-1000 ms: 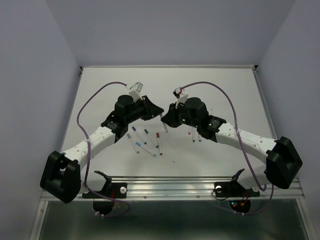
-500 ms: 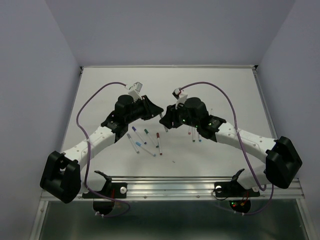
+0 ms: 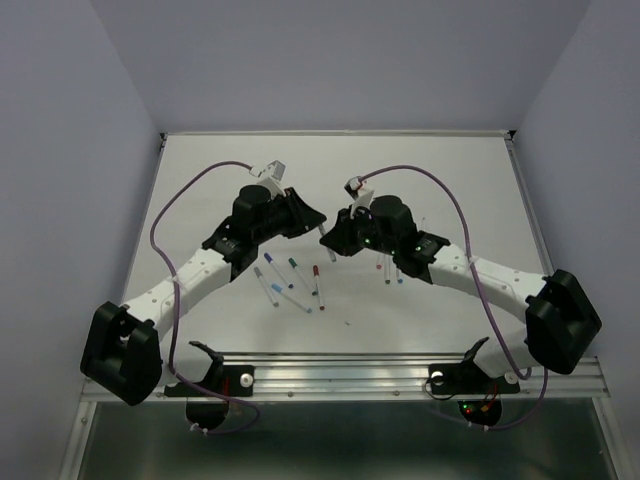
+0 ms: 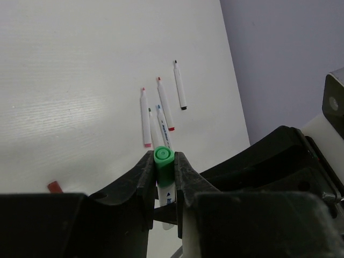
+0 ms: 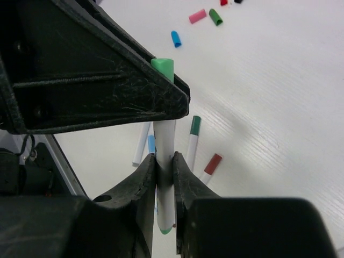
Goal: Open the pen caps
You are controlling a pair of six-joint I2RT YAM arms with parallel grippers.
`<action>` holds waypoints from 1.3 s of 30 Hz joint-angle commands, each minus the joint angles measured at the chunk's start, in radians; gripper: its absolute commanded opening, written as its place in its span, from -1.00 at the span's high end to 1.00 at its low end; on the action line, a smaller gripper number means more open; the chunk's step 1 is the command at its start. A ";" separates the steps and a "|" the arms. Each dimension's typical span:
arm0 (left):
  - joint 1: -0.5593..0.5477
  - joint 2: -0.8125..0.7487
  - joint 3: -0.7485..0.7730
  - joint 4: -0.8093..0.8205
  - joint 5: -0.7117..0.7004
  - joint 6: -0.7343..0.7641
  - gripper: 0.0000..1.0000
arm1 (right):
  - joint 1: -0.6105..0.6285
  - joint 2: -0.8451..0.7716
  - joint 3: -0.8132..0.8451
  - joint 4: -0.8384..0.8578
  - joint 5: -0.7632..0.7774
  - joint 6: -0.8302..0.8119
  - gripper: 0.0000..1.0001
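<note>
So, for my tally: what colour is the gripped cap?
Green; the cap shows best in left wrist view.

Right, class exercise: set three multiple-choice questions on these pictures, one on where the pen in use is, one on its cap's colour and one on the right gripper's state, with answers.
1. Where is the pen in use? A flat on the table; B held between the two grippers; C standing in a holder.
2. What colour is the cap in the left gripper? A red; B black; C green.
3. The right gripper is: A shut on the pen; B wide open; C shut on a loose blue cap.
Answers: 1 B, each gripper clamps one end; 2 C, the left wrist view shows green in its grip; 3 A, its jaws pinch the pen's white body.
</note>
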 commanded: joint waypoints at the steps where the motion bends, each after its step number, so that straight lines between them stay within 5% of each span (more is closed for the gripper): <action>1: 0.086 0.004 0.159 0.008 -0.183 0.046 1.00 | 0.000 -0.099 -0.109 0.000 -0.077 0.054 0.99; 8: 0.282 0.117 0.307 -0.023 -0.179 0.075 1.00 | 0.000 -0.289 -0.384 0.075 -0.180 0.240 0.99; 14: 0.332 0.123 0.344 -0.112 -0.216 0.092 1.00 | 0.000 -0.401 -0.426 0.010 -0.015 0.260 0.99; 25: 0.355 0.110 0.152 -0.388 -0.495 0.080 0.97 | -0.246 -0.200 -0.234 -0.257 0.315 0.207 0.99; 39: 0.364 0.275 0.105 -0.404 -0.526 0.088 0.93 | -0.449 -0.018 -0.136 -0.328 0.463 0.030 0.89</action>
